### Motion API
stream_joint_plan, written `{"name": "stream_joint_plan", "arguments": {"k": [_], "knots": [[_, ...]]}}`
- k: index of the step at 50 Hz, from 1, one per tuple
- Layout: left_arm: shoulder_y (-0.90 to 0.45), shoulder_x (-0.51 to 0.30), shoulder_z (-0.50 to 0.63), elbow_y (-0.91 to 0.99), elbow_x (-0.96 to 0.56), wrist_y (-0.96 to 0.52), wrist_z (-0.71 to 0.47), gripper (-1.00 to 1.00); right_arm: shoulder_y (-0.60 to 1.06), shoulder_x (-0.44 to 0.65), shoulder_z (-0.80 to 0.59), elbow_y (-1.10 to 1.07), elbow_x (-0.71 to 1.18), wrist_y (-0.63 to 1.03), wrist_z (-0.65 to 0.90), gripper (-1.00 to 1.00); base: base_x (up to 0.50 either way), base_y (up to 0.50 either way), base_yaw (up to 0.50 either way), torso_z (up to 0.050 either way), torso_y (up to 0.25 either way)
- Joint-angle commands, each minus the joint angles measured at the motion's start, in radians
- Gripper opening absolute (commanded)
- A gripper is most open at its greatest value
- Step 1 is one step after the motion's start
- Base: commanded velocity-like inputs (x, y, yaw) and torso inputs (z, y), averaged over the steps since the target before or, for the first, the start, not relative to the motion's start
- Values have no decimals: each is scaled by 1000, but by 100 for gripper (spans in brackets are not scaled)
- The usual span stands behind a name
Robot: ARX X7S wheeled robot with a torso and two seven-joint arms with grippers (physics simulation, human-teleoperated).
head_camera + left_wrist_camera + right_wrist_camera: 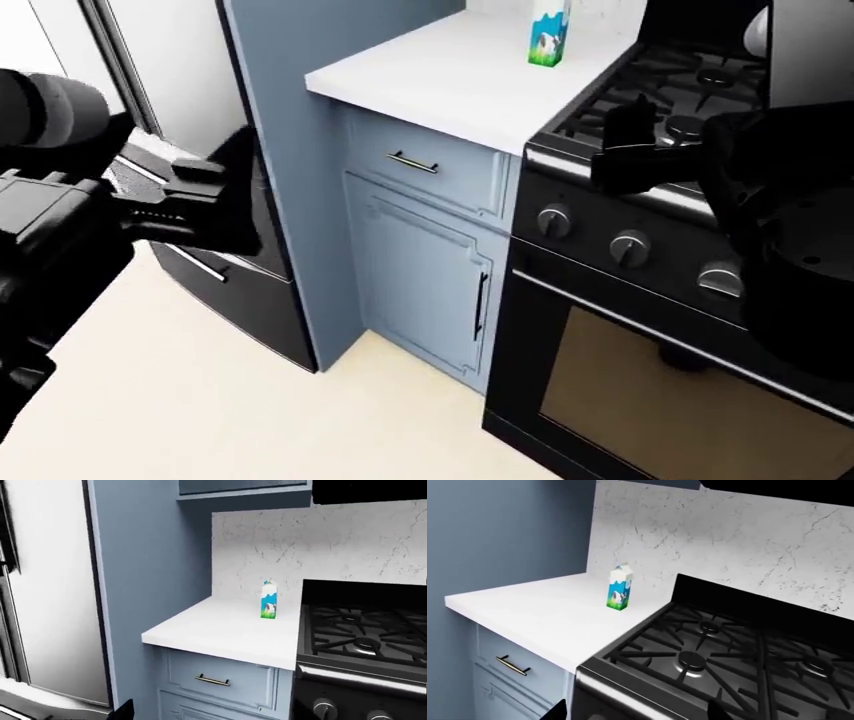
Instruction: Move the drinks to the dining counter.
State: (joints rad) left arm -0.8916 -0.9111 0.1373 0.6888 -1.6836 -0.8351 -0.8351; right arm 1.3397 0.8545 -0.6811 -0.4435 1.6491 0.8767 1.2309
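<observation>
Approach step — milk carton [547, 37] stands upright at the back of the white counter [441, 85], beside the stove [667, 110]. Both grippers well short; finger state unclear. Next: reach in.

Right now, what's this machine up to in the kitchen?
It is facing a small white counter beside a black stove, and a milk carton stands upright on that counter near the back wall. Neither arm is touching the carton. The left gripper hangs out in front of the tall blue panel next to the fridge, well short of the counter, and the right arm is over the stove front. Nothing is being carried.
</observation>
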Motion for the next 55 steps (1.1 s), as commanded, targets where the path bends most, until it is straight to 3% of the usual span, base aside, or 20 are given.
{"name": "stream_joint_plan", "arguments": {"k": [1, 4, 11, 16, 25, 55], "knots": [[231, -185, -318, 86, -111, 104, -56, 100, -2, -4, 1, 4, -5, -7, -14, 100, 0, 0, 0, 0, 0], [376, -208, -511, 107, -151, 93, -50, 100, -5, -6, 2, 5, -7, -11, -18, 100, 0, 0, 0, 0, 0], [611, -153, -964, 124, -269, -49, -72, 100, -11, -17, -5, 16, -30, -16, -41, 100, 0, 0, 0, 0, 0], [670, -110, -1114, 115, -299, -111, -75, 100, -28, -20, -4, 18, -42, -31, -51, 100, 0, 0, 0, 0, 0], [674, -111, -1165, 111, -325, -110, -84, 100, -49, 29, 21, -18, -10, -49, -16, 100, 248, 104, 0, 0, 0], [714, -79, -1305, 117, -389, -163, -73, 100, -14, 30, 19, -29, 20, -27, 4, 100, 495, 162, 0, 0, 1]]}}
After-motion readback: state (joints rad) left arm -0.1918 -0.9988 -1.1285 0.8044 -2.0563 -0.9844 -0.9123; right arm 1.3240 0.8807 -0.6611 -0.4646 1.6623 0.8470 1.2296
